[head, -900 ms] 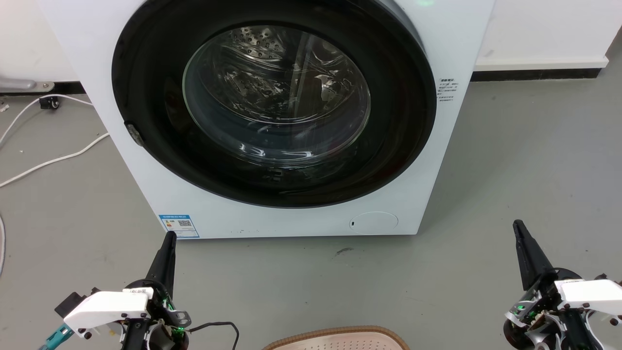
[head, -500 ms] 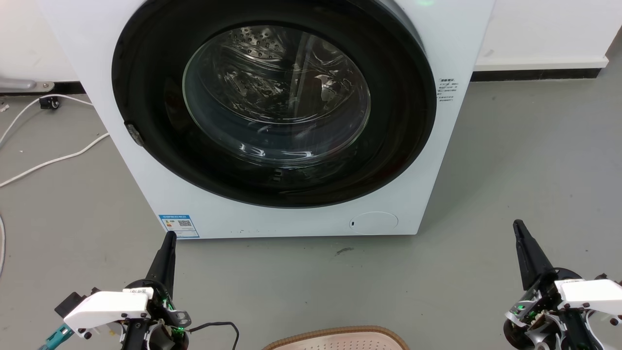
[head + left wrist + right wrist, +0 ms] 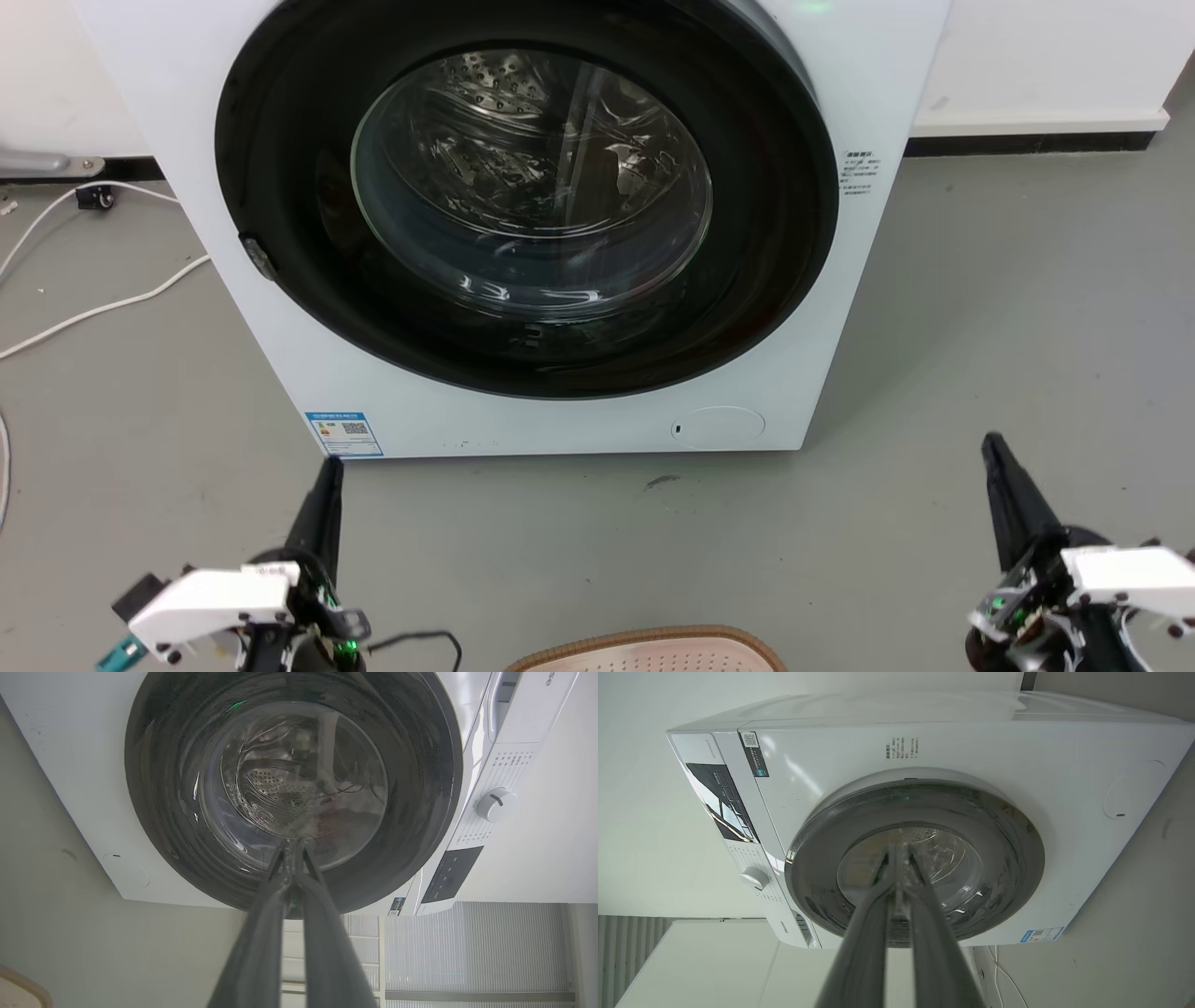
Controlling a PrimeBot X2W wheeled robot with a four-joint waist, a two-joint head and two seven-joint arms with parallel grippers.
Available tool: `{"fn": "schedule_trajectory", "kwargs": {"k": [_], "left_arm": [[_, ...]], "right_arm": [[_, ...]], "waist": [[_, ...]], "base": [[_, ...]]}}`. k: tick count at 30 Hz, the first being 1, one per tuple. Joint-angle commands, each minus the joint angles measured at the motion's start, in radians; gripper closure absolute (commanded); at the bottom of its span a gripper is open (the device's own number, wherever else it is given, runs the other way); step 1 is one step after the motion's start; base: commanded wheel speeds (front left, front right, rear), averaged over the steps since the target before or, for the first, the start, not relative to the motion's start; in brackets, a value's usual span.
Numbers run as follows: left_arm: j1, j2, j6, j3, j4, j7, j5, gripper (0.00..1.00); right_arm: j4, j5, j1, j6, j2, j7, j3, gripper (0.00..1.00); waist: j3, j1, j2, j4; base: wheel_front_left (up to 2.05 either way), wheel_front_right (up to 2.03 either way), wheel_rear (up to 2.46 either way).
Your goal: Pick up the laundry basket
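Took the laundry basket [image 3: 649,651] for a light, fairly stiff thing: thin holed plastic, apt to flex a little if raised by one side alone, and smooth enough to slip. Judged best held at both sides at once, under the rim, one gripper to each. Saw of it a strip at the bottom edge of the head view: brown braided-looking rim around a beige surface dotted with small holes. Placed it on the grey floor [image 3: 1027,327] between the two arms, close to the robot, well apart from the washing machine [image 3: 840,280] ahead. Found the left gripper [image 3: 331,467] and the right gripper [image 3: 990,443] pinched closed, fingers together, empty, clear of the basket.
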Motion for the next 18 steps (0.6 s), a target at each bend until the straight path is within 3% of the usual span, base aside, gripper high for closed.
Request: {"fn": "schedule_trajectory", "kwargs": {"k": [1, 10, 18], "left_arm": [[0.007, -0.001, 0.001, -0.002, 0.008, -0.001, 0.000, 0.00], [0.003, 0.001, 0.000, -0.051, -0.019, -0.047, 0.042, 0.00], [0.000, -0.001, 0.000, -0.060, -0.061, -0.084, 0.204, 0.00]], "right_arm": [[0.008, 0.000, 0.007, 0.000, 0.001, -0.001, 0.001, 0.00], [-0.025, -0.037, 0.017, 0.000, 0.000, -0.044, 0.031, 0.00], [-0.046, -0.179, 0.015, 0.000, -0.010, -0.084, 0.047, 0.00]], "waist": [[0.000, 0.0000, -0.0001, 0.000], [0.000, 0.0000, -0.0001, 0.001], [-0.002, 0.0000, -0.0001, 0.004]], "base": [[0.00, 0.00, 0.00], [0.00, 0.00, 0.00], [0.00, 0.00, 0.00]]}}
